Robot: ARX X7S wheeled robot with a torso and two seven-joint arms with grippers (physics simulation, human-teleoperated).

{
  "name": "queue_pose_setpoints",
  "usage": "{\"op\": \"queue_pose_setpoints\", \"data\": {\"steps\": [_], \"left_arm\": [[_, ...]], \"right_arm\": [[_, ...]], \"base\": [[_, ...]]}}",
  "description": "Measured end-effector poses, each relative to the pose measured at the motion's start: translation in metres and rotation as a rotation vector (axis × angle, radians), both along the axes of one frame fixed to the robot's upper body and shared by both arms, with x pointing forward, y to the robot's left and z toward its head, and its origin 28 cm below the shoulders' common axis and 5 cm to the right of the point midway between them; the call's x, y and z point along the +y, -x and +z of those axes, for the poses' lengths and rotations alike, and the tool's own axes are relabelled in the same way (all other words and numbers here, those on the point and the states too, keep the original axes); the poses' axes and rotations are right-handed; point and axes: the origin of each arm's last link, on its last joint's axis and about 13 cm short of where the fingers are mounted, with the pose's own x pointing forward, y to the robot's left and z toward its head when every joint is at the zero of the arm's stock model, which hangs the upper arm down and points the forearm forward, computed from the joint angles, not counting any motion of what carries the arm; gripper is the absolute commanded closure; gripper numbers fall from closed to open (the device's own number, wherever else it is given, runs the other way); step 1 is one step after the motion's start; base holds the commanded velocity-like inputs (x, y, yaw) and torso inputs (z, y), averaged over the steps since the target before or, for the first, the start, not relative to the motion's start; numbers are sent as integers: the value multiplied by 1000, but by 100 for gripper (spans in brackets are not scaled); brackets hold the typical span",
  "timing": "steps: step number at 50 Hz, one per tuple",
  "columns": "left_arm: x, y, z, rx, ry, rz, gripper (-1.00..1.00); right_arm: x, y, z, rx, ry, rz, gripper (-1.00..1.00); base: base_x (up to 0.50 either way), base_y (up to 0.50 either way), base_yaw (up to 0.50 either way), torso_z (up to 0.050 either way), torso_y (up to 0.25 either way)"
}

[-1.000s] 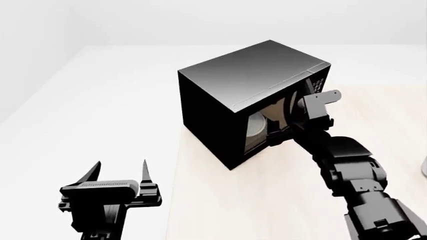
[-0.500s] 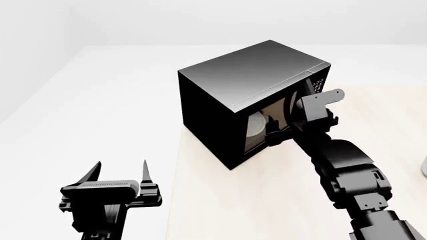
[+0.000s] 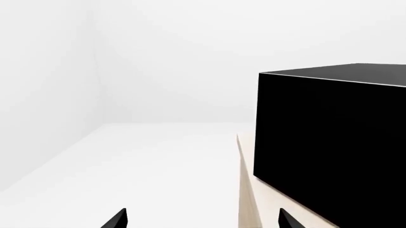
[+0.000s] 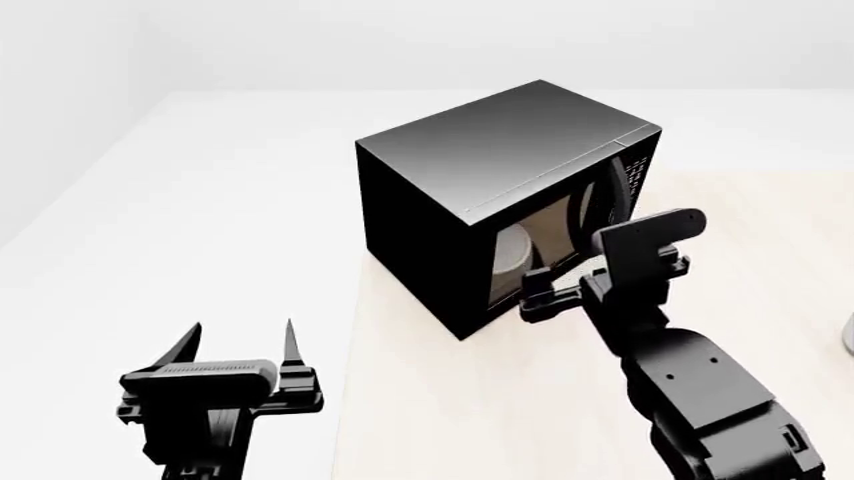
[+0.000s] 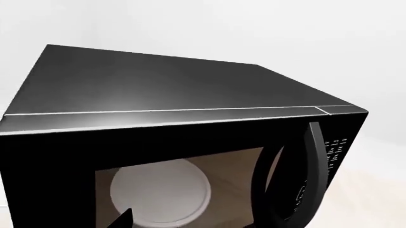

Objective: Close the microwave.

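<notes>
L arm low, wrist level, left gripper (image 4: 243,340) fingers spread wide, pointing fwd, empty, R arm bent, reaching fwd, right gripper (image 4: 531,295) state unclear, nothing visibly held

Plain white walls (image 3: 190,57) meet in a corner; white floor (image 4: 200,200) below; a pale wood table (image 4: 534,400) at the right; light even and soft.

Bare simulated room: blank white walls (image 3: 159,57), pale tabletop (image 4: 534,400).
</notes>
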Motion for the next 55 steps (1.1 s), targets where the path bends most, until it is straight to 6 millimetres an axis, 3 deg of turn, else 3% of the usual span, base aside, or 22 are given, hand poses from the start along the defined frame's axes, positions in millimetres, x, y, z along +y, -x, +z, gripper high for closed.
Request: {"op": "queue_pose_setpoints", "data": {"steps": [26, 55], "left_arm": [[0, 1, -1, 2, 6, 1, -100], [1, 0, 1, -2, 10, 2, -100]], "right_arm": [[19, 66, 3, -146, -50, -14, -100], [28, 117, -1, -279, -102, -63, -100]], "base": [[0, 0, 0, 0, 0], [0, 0, 0, 0, 0]]}}
